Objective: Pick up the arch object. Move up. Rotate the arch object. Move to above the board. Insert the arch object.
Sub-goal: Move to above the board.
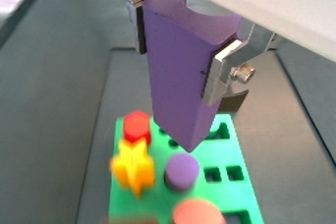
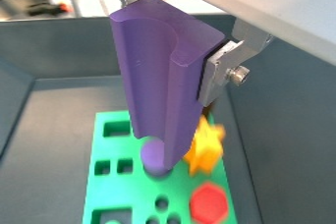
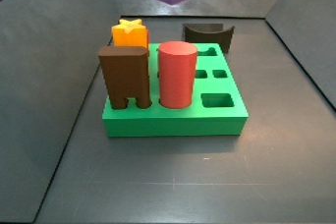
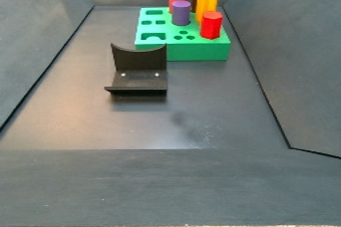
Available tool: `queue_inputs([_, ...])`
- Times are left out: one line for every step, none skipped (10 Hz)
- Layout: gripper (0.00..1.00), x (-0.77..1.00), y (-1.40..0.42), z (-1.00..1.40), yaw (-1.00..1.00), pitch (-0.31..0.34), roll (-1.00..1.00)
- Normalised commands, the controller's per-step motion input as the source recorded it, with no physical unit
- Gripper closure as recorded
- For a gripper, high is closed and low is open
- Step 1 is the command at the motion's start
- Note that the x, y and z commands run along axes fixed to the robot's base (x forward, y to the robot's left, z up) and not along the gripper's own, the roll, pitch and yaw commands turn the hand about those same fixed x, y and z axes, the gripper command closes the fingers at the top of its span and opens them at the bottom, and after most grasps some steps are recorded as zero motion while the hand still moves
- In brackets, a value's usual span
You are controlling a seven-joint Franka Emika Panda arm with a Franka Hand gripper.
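In a side view, one green board (image 3: 174,120) carries, left to right, one brown block (image 3: 124,78), one yellow star (image 3: 129,32), one red cylinder (image 3: 178,74); above it, the gripper (image 1: 184,46) clasps one purple arch object (image 1: 180,71).

Robotics lab test cell. Dark grey floor (image 4: 200,121) enclosed by sloped grey walls (image 4: 54,42), like a bin. Fixture (image 4: 136,69) stands on the floor. Bright-green board (image 3: 178,115) carries coloured toy-like blocks. Gripper (image 1: 184,46) is raised above the board, clamped on the purple arch object (image 1: 184,71). Workshop clutter is blurred beyond the wall in a wrist view.
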Motion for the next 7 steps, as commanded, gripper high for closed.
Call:
queue_inputs([1.00,0.09,-0.66,0.10,1.00,0.112,0.02])
queue_inputs([1.00,0.09,-0.47,0.07,1.00,0.120,0.02])
queue_inputs([1.00,0.06,-0.19,0.04,1.00,0.132,0.02])
queue_inputs([1.00,0.05,-0.11,0.03,1.00,0.136,0.02])
queue_inputs([1.00,0.05,-0.06,0.03,1.00,0.149,0.03])
queue_inputs([1.00,0.05,-0.05,0.03,1.00,0.169,0.03])
queue_inputs([1.00,0.06,-0.05,0.03,1.00,0.210,0.04])
